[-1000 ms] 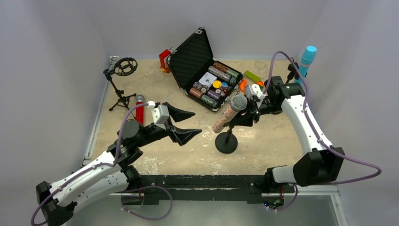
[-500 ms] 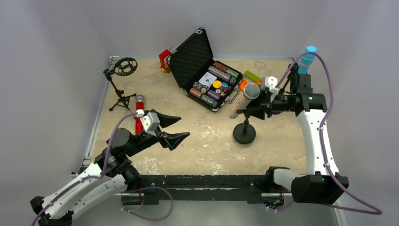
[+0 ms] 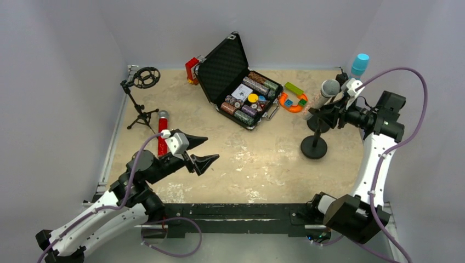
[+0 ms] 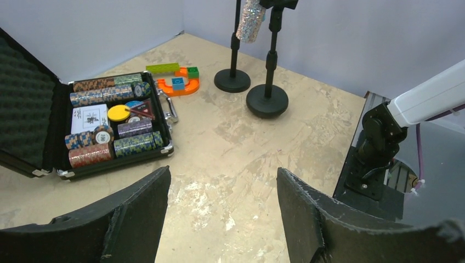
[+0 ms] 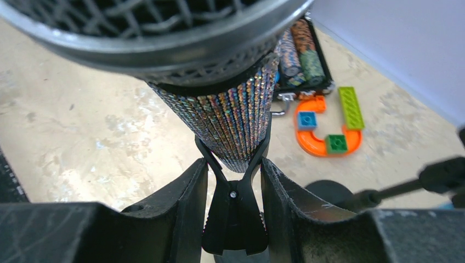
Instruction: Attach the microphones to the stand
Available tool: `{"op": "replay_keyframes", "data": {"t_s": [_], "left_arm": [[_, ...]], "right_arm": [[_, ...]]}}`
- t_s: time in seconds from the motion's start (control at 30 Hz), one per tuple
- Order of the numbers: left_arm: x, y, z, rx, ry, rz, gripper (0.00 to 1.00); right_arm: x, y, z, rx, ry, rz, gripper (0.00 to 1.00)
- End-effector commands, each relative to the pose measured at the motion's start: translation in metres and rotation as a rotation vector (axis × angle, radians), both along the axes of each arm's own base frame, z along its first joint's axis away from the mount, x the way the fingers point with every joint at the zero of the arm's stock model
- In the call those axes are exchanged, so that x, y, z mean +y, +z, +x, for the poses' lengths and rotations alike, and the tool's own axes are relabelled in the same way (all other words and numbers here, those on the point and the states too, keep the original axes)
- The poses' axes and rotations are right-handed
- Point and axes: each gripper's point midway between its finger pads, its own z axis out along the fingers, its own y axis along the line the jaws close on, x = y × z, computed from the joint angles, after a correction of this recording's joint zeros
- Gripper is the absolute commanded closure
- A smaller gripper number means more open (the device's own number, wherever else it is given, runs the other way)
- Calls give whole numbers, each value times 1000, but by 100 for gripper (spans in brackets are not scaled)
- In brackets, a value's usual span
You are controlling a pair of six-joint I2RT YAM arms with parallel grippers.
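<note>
Fingers of our right claw (image 5: 234, 176) are clenched on the black clip (image 5: 233, 224) at the top of a round-based stand (image 3: 314, 148). The glittery silver microphone (image 5: 236, 120) sits in that clip, tilted, with its grey mesh head (image 3: 330, 87) uppermost. A second ago this stand was near the middle of the table (image 3: 247, 170). We have since carried it, microphone and all, to the right. Its base is now just beside the base of the second stand (image 3: 318, 125), which carries the light blue microphone (image 3: 360, 63) in the far right corner. We cannot tell whether the carried base rests on the table or hangs just off it. Behind it, the orange toy track (image 3: 293, 102) is uncovered again, next to the open case of poker chips (image 3: 241, 96). Our left claw (image 3: 200, 149) is released, jaws wide apart and holding nothing, above the near left of the table. It has drawn back a little toward us. The red microphone (image 3: 163, 131) lies flat on the table just beyond it, near the tripod stand (image 3: 138, 104).
</note>
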Motion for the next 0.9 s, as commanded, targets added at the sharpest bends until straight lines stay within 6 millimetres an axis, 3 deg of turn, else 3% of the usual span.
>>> {"op": "replay_keyframes", "data": {"t_s": [0.0, 0.13, 0.37, 0.53, 0.87], "left_arm": [[8, -5, 6, -23, 46, 33, 25], [11, -7, 6, -28, 56, 42, 25], [12, -9, 8, -35, 63, 50, 24], [13, -8, 7, -40, 63, 53, 24], [15, -4, 4, -51, 57, 51, 24]], "right_arm": [[-26, 17, 9, -99, -68, -9, 82], [-46, 10, 10, -92, -117, -4, 80], [-59, -17, 9, -31, -129, 16, 71], [-69, -23, 2, -17, -155, 23, 46], [-85, -17, -12, -22, -207, -26, 16]]}}
